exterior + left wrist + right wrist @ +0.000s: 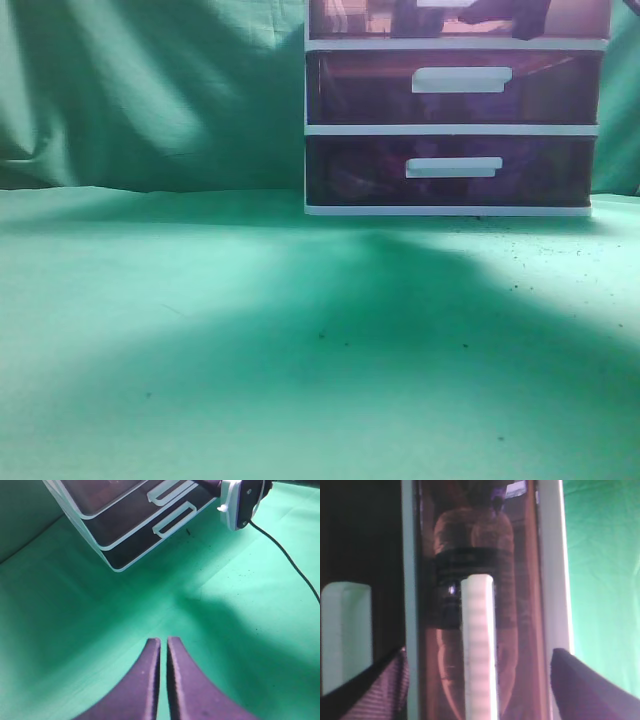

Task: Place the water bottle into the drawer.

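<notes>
Green cloth everywhere around my workspace

My table is covered in a green cloth [200, 330] with little dark specks on it, and a wrinkled green backdrop curtain [140, 90] hangs behind. Light comes in patchy, so there's a big soft shadow across the middle and a brighter spot at the far right. A black cable [295, 565] snakes over the cloth.

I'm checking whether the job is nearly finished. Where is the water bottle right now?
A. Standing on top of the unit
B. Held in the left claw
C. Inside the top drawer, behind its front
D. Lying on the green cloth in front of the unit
C: the right wrist view shows the water bottle through the translucent front of the drawer, behind its white handle, with the right claw open around it.
</notes>
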